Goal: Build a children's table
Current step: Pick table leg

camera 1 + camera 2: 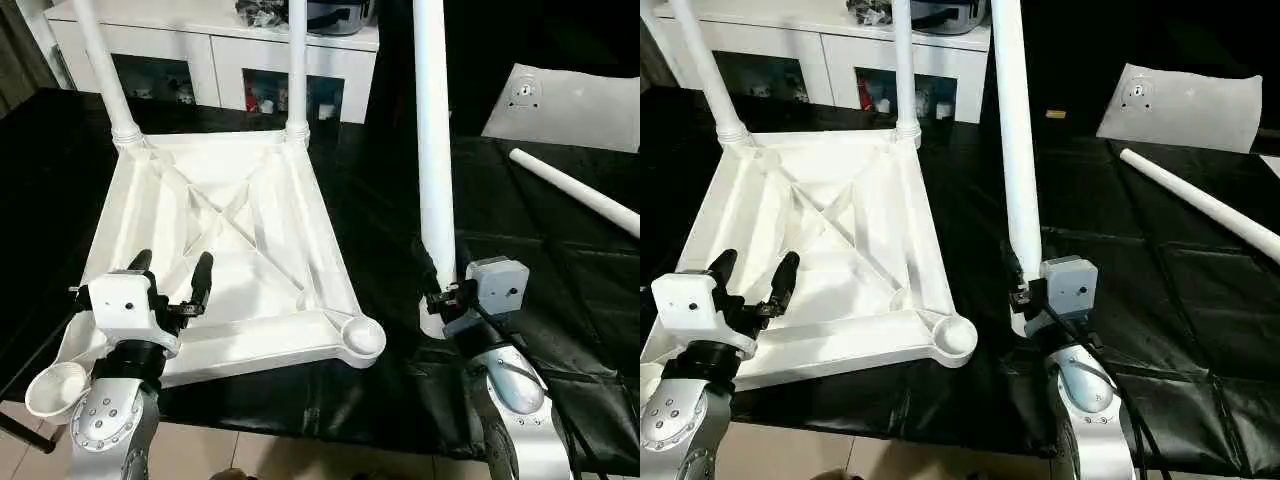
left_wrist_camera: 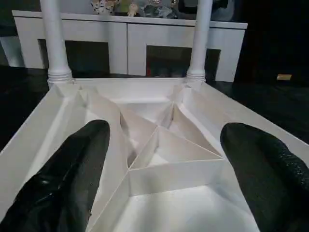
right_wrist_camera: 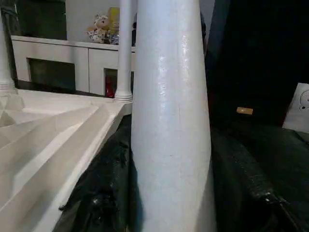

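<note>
The tabletop (image 1: 225, 250) lies upside down on the black-covered table (image 1: 560, 290), ribbed underside up, with two legs (image 1: 297, 65) standing in its far corner sockets and both near sockets (image 1: 362, 335) empty. Above its near edge hangs the left gripper (image 1: 172, 282), its fingers (image 2: 72, 169) spread wide with nothing between them. To the right, the right gripper (image 1: 432, 285) clasps a third leg (image 1: 435, 150) upright near its thick end. A fourth leg (image 1: 575, 190) lies flat farther right, near a small white panel (image 1: 565, 105).

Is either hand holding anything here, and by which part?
The right hand grips an upright table leg near its bottom end. The left hand is open above the tabletop, holding nothing.
</note>
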